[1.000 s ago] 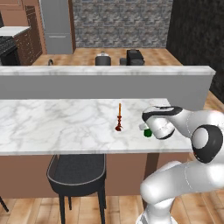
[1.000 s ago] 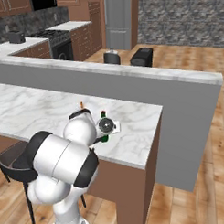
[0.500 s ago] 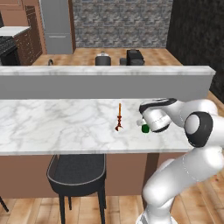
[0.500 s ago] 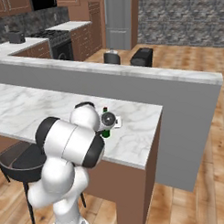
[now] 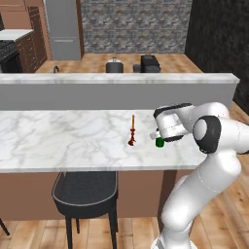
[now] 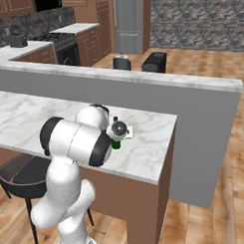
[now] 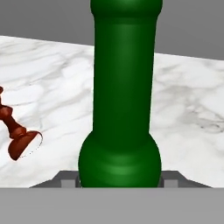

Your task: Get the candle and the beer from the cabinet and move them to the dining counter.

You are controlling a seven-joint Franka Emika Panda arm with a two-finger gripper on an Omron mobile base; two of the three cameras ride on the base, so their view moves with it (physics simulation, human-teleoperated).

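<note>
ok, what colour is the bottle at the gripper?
Dark green; the beer shows best in the hand view.

A black padded stool with thin dark legs (image 5: 85, 192) is tucked under the bar in front of me. Beyond the grey wall, a tall grey steel refrigerator (image 5: 62, 29) stands against the far side, a black range (image 6: 59, 46) among brown wooden base cabinets (image 6: 94, 43), over warm wood-plank flooring (image 6: 207, 73).

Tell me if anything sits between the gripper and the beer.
Nothing visible does. In the hand view the beer stands directly in front of the gripper, its body between the fingertips, over the dining counter. The candle stands apart, off to the side.
</note>
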